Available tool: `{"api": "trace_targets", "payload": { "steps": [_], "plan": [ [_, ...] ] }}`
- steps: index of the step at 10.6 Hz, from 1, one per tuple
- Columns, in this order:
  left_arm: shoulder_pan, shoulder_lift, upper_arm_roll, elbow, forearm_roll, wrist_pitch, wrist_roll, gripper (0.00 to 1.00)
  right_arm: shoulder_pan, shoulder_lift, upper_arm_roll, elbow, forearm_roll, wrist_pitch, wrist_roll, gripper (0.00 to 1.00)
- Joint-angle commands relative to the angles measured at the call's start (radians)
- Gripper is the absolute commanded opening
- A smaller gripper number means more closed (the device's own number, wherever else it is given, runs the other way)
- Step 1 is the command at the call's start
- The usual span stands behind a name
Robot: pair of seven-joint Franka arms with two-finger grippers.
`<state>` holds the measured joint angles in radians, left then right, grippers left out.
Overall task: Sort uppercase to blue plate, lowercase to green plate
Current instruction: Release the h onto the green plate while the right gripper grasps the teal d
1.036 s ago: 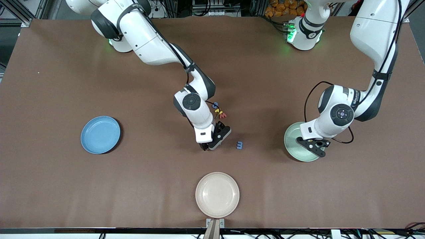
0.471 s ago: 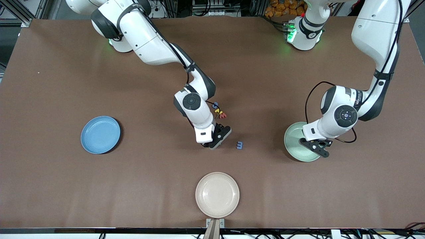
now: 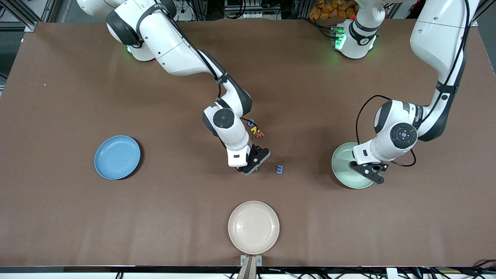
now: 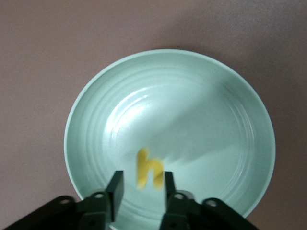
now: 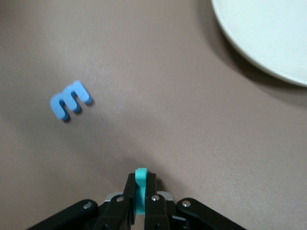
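My left gripper (image 4: 142,175) hangs over the pale green plate (image 3: 341,159), open. A yellow lowercase h (image 4: 149,168) shows blurred between and just past its fingers, against the green plate (image 4: 192,96). My right gripper (image 5: 140,179) is down at the table and shut on a green foam letter (image 5: 140,190), seen edge-on so its shape is unreadable. In the front view the right gripper (image 3: 248,169) stands beside the blue lowercase m (image 3: 279,169), which lies flat on the table (image 5: 70,100). The blue plate (image 3: 117,157) sits toward the right arm's end, with nothing on it.
A small cluster of blue, yellow and red letters (image 3: 255,130) lies by the right arm's wrist, farther from the front camera than the m. A cream-white plate (image 3: 254,227) rests near the table's front edge, and its rim (image 5: 268,33) shows in the right wrist view.
The right gripper's fingers closed on the green letter at the table. The left gripper shifted slightly over the green plate, then opened and let go of the yellow h.
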<state>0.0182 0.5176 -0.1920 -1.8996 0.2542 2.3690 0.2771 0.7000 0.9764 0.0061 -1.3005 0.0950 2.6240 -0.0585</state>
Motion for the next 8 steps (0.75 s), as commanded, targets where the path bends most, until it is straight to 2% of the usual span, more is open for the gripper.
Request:
{"api": "trace_targets", "payload": {
  "steps": [1,3,4,8],
  "plan": [
    [-0.017,-0.024,0.002,0.016,-0.026,-0.013,-0.036,1.00,-0.023,-0.060,0.000,0.000,0.025,-0.124,0.084,0.00],
    [-0.026,-0.037,-0.010,0.020,-0.026,-0.027,-0.103,1.00,-0.063,-0.129,-0.011,-0.005,0.019,-0.324,0.120,0.00],
    [-0.041,-0.047,-0.011,0.023,-0.027,-0.027,-0.120,1.00,-0.085,-0.177,-0.035,-0.049,0.012,-0.369,0.121,0.00],
    [-0.082,-0.050,-0.052,0.065,-0.111,-0.046,-0.177,1.00,-0.181,-0.413,-0.040,-0.359,0.011,-0.302,0.105,0.00]
  ]
}}
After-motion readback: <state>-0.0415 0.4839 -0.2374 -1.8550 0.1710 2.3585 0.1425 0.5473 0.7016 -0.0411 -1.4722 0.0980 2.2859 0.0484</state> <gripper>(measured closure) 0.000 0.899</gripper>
